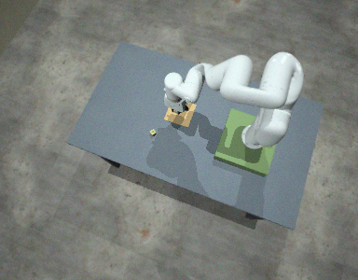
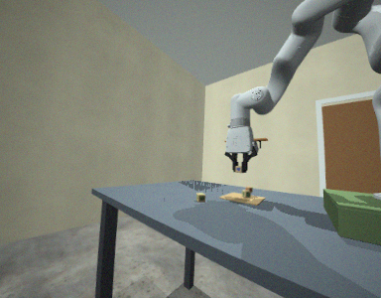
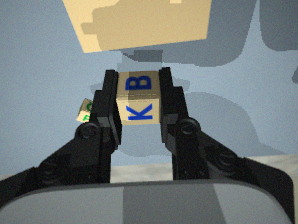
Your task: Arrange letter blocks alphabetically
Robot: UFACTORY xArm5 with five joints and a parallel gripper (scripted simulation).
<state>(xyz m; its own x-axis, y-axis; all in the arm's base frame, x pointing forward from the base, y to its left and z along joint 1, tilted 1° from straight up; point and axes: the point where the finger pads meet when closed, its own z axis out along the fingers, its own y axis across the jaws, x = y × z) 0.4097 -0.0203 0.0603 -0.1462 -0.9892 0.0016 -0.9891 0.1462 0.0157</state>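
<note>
My gripper is shut on a wooden block. The wrist view shows its blue B and blue K on two adjoining faces, both turned sideways. The held block hangs above the table, clear of the mat. In the exterior view a block is at the mat, with a browner block close behind it; whether that one rests on the mat is unclear. Another block with green markings lies on the table off the mat. Top letters at the mat are hidden.
The blue-grey table carries everything. The green base block stands under the arm's base. The arm reaches over the table and hides part of it behind the mat in the top view.
</note>
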